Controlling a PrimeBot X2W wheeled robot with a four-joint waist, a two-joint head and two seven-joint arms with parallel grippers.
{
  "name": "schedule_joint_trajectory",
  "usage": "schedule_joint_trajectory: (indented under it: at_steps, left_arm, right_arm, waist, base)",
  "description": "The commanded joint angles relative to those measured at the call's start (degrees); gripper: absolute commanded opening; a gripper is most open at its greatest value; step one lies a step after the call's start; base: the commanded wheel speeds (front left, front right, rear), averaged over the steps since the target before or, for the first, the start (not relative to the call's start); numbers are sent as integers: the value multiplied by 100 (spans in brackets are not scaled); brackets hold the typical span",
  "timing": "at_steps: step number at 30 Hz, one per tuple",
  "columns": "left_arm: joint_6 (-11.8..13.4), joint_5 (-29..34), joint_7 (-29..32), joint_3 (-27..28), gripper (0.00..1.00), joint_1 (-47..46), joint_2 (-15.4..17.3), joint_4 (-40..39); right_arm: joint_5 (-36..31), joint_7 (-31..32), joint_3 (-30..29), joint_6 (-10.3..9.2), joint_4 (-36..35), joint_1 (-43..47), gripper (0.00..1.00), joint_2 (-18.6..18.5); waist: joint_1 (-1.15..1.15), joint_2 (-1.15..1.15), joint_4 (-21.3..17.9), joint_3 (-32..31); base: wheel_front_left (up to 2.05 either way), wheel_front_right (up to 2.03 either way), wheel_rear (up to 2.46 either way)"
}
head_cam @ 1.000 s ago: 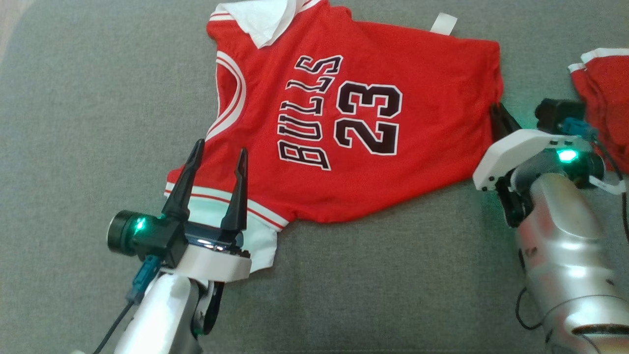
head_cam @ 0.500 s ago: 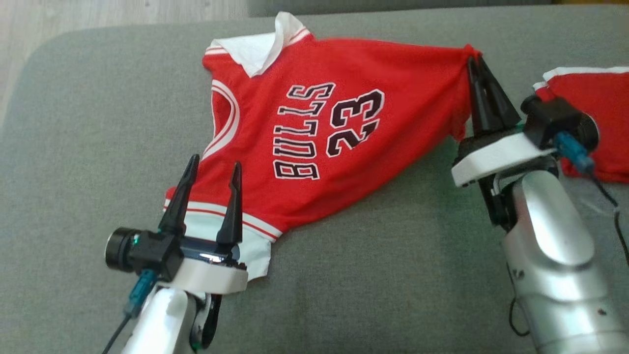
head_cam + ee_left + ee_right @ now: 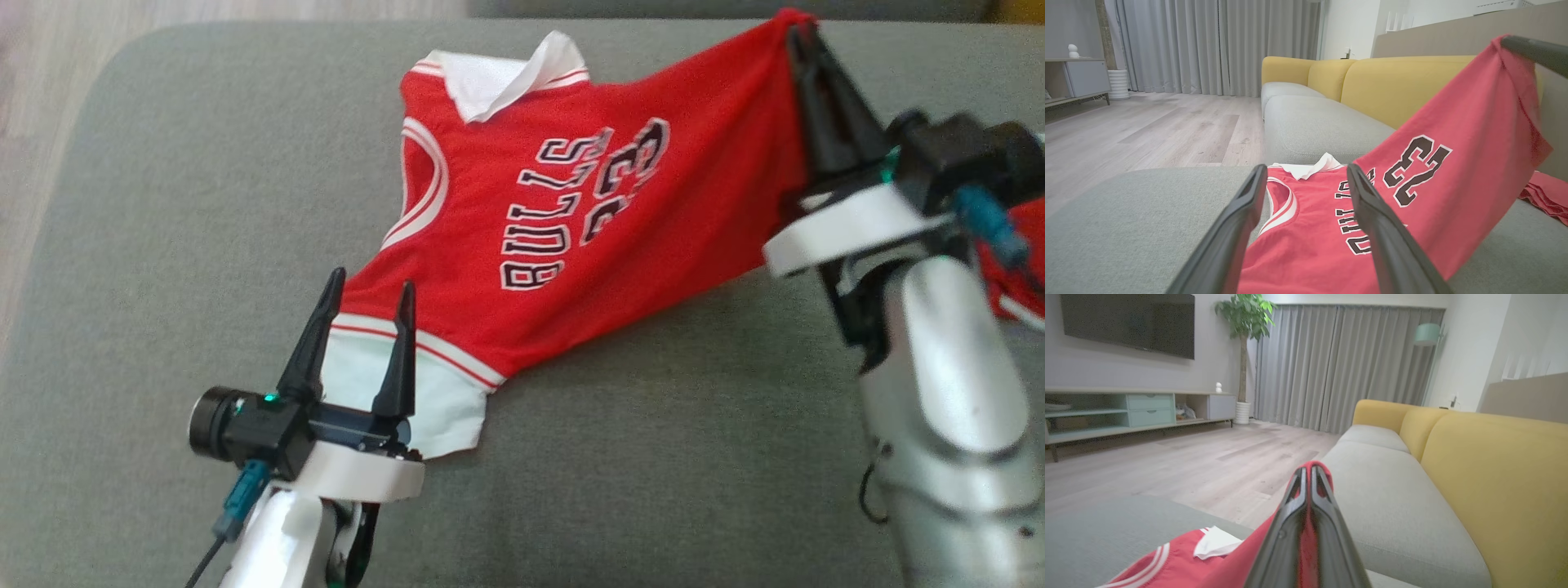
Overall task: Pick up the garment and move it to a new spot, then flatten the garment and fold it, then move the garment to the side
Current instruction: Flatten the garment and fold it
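a: what's written on it?
b: the red fabric jersey with white striped trim (image 3: 571, 245) carries "bulls" in black letters edged white, and beside that the number "23". in the head view the digits are creased; in the left wrist view they read clearly.
a: where does it lie?
b: the end with the white panels rests on the grey woven cushion (image 3: 204, 204). the opposite red edge, nearest the number, is raised off it, so the cloth slopes upward to the right.
a: what holds it?
b: the right gripper (image 3: 796, 33), its two dark fingers pressed together on a pinch of that red edge. the left gripper (image 3: 370, 280) has its fingers spread wide over the near white panel. whether they touch the cloth i cannot tell.
a: and around it?
b: a second red cloth (image 3: 1545, 192) lies on the cushion by the right arm. beyond are a sofa with grey seats and yellow backrests (image 3: 1494, 465), a pale wood floor (image 3: 1188, 465), grey curtains (image 3: 1331, 363), a dark wall-mounted screen (image 3: 1126, 322), a potted tree (image 3: 1245, 322) and a low cabinet (image 3: 1126, 410).
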Motion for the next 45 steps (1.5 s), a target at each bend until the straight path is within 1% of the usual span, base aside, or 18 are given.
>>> schedule_joint_trajectory:
  at_steps: [1, 3, 6, 10, 14, 15, 16, 17, 20, 23, 24, 27, 31, 33, 36, 38, 41, 45]
  left_arm:
    - [-49, 87, -46, 218, 100, -187, -11, -184]
    - [-88, 109, -46, 196, 100, -259, -36, -168]
    - [-143, 137, -46, 137, 100, -373, -82, -142]
    - [-200, 147, -46, 72, 100, -482, -137, -106]
    - [-247, 163, -46, 26, 100, -589, -172, -70]
    - [-255, 168, -46, 19, 100, -618, -179, -64]
    - [-263, 172, -46, 12, 100, -644, -186, -60]
    - [-269, 172, -46, 8, 100, -665, -193, -57]
    - [-268, 174, -46, 18, 100, -708, -209, -45]
    - [-251, 186, -46, 61, 100, -734, -222, -14]
    - [-251, 186, -46, 61, 100, -734, -222, -14]
    - [-249, 204, -46, 119, 100, -712, -225, 10]
    - [-243, 224, -46, 241, 100, -632, -218, 14]
    - [-240, 232, -46, 303, 100, -576, -210, 8]
    - [-255, 246, -46, 365, 100, -498, -203, 14]
    - [-260, 259, -46, 400, 100, -444, -201, 18]
    - [-253, 278, -46, 454, 100, -366, -198, 2]
    - [-234, 293, -46, 542, 100, -249, -190, -11]
  right_arm:
    - [-125, 187, -108, -4, -4, -407, 0, 79]
    - [-259, 420, -375, -4, 381, -600, 0, 79]
    - [-760, 697, -810, -4, 1131, -886, 0, 79]
    - [-1359, 852, -1380, -4, 2211, -1319, 0, -9]
    - [-1865, 832, -1910, -4, 3119, -1800, 0, -139]
    - [-2009, 797, -2021, -4, 3301, -1910, 4, -179]
    - [-2150, 746, -2114, -4, 3467, -2009, 56, -213]
    - [-2263, 691, -2214, -4, 3627, -2099, 100, -229]
    - [-2579, 455, -2522, -4, 3984, -2333, 100, -272]
    - [-2792, 113, -2873, -4, 4346, -2468, 100, -170]
    - [-2792, 113, -2873, -4, 4346, -2468, 100, -170]
    - [-2782, -215, -3049, -4, 4551, -2457, 100, -60]
    - [-2646, -698, -3105, -4, 4731, -2377, 100, 46]
    - [-2467, -879, -3045, -4, 4783, -2335, 100, 69]
    - [-1692, -1038, -2532, -4, 5035, -2319, 100, 75]
    - [-1010, -1059, -2087, -4, 4956, -2222, 100, 76]
    - [-36, -1063, -1341, -4, 4228, -1719, 100, 77]
    - [820, -1065, -780, -4, 3072, -738, 100, 77]
  waist:
    - [0, 0, 177, 174]
    - [0, 0, 306, 286]
    - [0, 0, 514, 452]
    - [0, 0, 748, 653]
    - [0, 0, 953, 845]
    - [0, 0, 993, 883]
    - [0, 0, 1027, 914]
    - [0, 0, 1051, 936]
    - [0, 0, 1069, 969]
    - [0, 0, 949, 872]
    - [0, 0, 949, 872]
    - [0, 0, 772, 714]
    - [0, 0, 445, 468]
    - [0, 0, 269, 348]
    - [0, 0, 30, 172]
    - [0, 0, -120, 65]
    - [0, 0, -328, -67]
    - [0, 0, -557, -220]
  base:
    - [0, 0, 0]
    - [0, 0, 0]
    - [0, 0, 0]
    - [0, 0, 0]
    - [0, 0, 0]
    - [0, 0, 0]
    - [0, 0, 0]
    - [0, 0, 0]
    - [0, 0, 0]
    - [0, 0, 0]
    - [0, 0, 0]
    - [0, 0, 0]
    - [0, 0, 0]
    - [0, 0, 0]
    - [0, 0, 0]
    - [0, 0, 0]
    - [0, 0, 0]
    - [0, 0, 0]
